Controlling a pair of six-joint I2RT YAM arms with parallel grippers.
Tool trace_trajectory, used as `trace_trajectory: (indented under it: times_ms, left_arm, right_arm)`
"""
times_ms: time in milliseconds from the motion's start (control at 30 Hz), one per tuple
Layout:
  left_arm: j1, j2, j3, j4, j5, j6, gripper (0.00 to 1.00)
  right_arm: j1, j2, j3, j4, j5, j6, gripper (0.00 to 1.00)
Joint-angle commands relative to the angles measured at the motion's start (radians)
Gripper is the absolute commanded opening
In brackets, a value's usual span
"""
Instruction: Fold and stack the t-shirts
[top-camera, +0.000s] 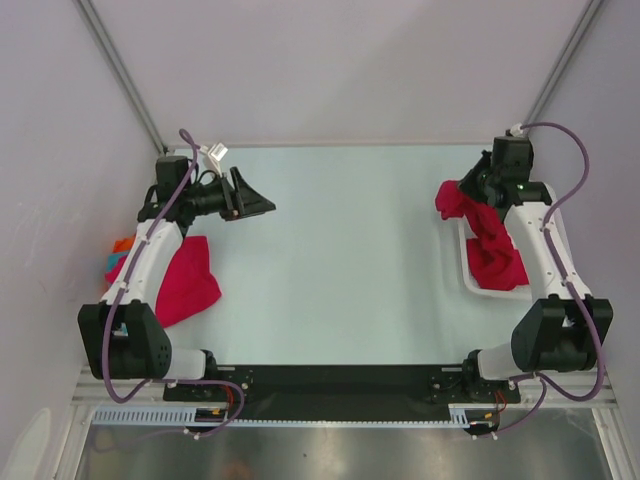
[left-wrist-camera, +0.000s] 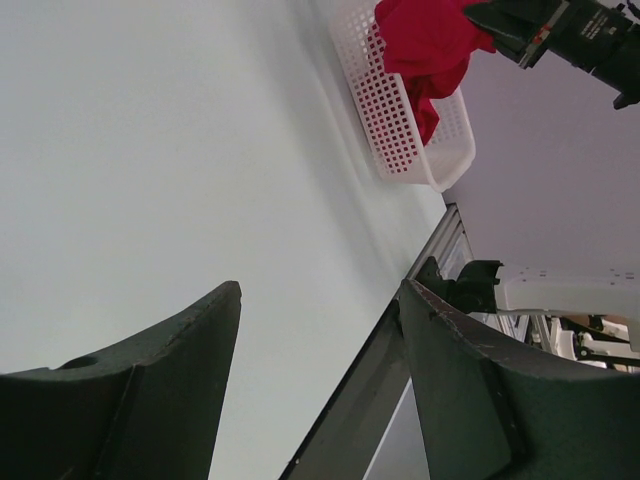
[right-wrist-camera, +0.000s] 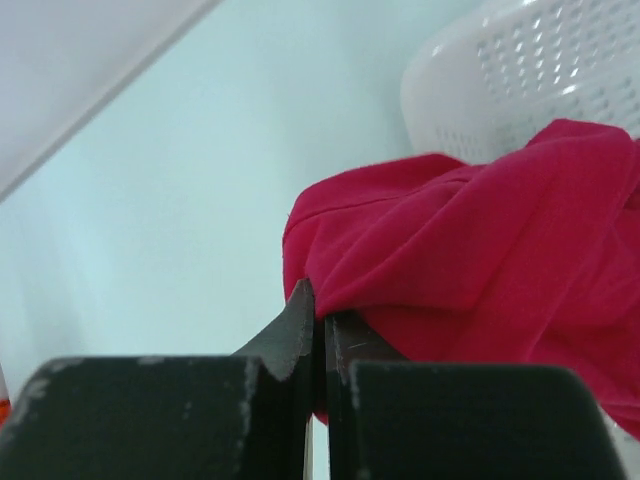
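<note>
Overhead, right hand (top-camera: 468, 190): hanging over the far end of the basket (top-camera: 462, 262), pressed together and pinching a fold of the crimson t-shirt (top-camera: 492, 255).
Grip up close: closing almost flush at the fingertips (right-wrist-camera: 298, 335), seemingly nipping only the cloth's edge; blurring too much at that range for judging how deep.
Crimson t-shirt: bunching up at the pinched end, spilling over the basket's far-left rim, trailing back down inside the basket toward the near end.
Basket: white mesh plastic, sitting on the bench (top-camera: 340, 260) at its right edge, lying partly under the right arm (top-camera: 545, 250).
Left hand (top-camera: 252, 195): spread wide, holding nothing, hovering above the far-left part of the bench, pointing toward the right.
Left wrist view: looking out between the left hand's two spread fingers, across the bench to the basket and the red cloth on the far side.
Second crimson t-shirt (top-camera: 190, 280): lying on the bench at the left, beside the left arm (top-camera: 150, 250), well apart from the basket.
Orange garment (top-camera: 122, 243) and teal garment (top-camera: 113, 264): peeking out at the bench's left edge, partly hiding behind the left arm, just beside the second crimson t-shirt.
</note>
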Motion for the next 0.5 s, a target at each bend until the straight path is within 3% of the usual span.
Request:
trace_trajectory:
  times_ms: [0,467]
  left_arm:
    - [0.012,-0.049,-0.010,0.028,0.037,0.007,0.70]
    - [0.029,-0.032,-0.002,0.034,0.057,0.005,0.70]
  right_arm:
    - [0.013,-0.005,-0.031,-0.039,0.001,-0.010,0.00]
    - [-0.145,-0.090,-0.147,-0.045,0.229,0.053,0.00]
